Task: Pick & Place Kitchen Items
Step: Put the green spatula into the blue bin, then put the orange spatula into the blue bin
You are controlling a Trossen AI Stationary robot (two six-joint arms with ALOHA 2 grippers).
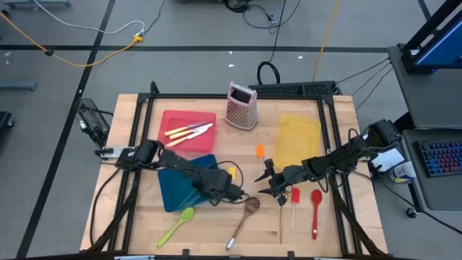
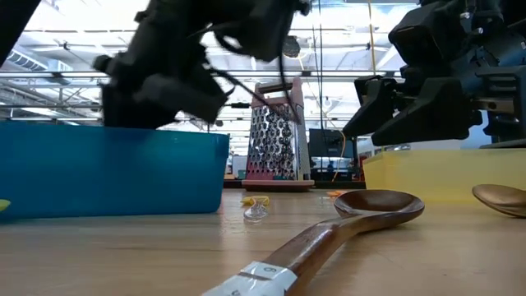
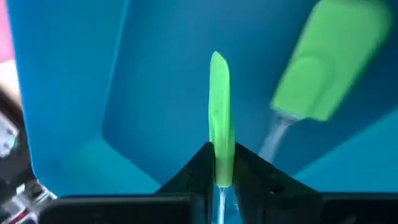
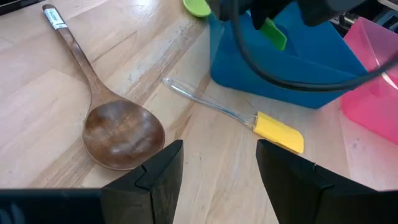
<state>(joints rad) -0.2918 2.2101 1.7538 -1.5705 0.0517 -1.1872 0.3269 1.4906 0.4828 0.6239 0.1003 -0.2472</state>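
My left fingers (image 3: 221, 177) pinching a green spatula (image 3: 219, 112) over the blue bin (image 3: 155, 93), my right fingers (image 4: 217, 168) spread beside the wooden spoon (image 4: 118, 134) on the counter (image 4: 124, 50)

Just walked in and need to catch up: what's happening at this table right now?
The robot is sorting kitchen utensils into coloured bins. The left tool is over the blue bin, pinching a green spatula edge-on; a second green spatula shows beside it there. The right tool hangs open above the table near the wooden spoon and yellow spatula, holding nothing.
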